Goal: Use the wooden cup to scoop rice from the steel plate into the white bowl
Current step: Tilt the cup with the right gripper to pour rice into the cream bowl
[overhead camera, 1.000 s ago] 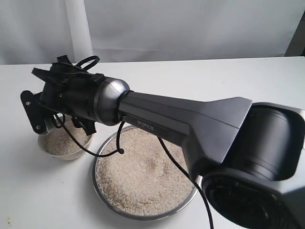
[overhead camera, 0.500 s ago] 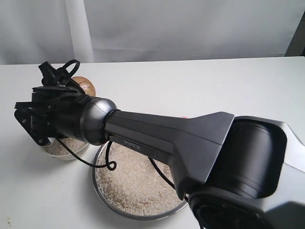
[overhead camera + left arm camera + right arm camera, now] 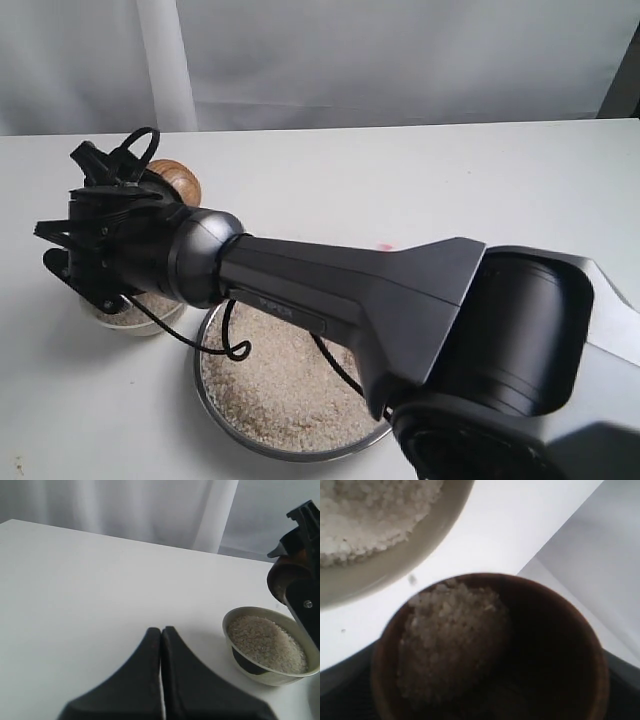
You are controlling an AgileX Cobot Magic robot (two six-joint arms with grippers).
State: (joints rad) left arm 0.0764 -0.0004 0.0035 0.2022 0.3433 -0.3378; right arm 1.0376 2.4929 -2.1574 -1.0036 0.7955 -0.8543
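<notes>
The right arm (image 3: 350,290) stretches from the lower right of the exterior view across to the left side. There the right gripper (image 3: 298,560) is clamped on the wooden cup (image 3: 281,577), with black fingers (image 3: 306,602) on either side of the reddish-brown wall.

In the left wrist view the cup hangs at the upper right of the frame. It is just above the rim of the white bowl (image 3: 265,677) and not touching it. In the exterior view the cup shows as a brown knob in the upper left, behind the gripper's body and cable loop.

The right wrist view looks into the cup's dark mouth. A clump of rice (image 3: 450,640) lies heaped against the side of the cup nearest the bowl, and the other side is bare. The bowl's rim curves across the upper left of that frame. One stray grain (image 3: 412,580) shows against the white between bowl and cup.

The bowl stands on the white table (image 3: 75,590) and holds a fairly flat layer of rice well below its rim. The steel plate (image 3: 285,455) sits at the lower centre of the exterior view, just beside the bowl. It is covered with a wide layer of rice and partly hidden under the arm.

The left gripper (image 3: 161,645) fills the bottom centre of its own view. Its two dark fingers are pressed together with nothing between them, over bare table and well apart from the bowl.
</notes>
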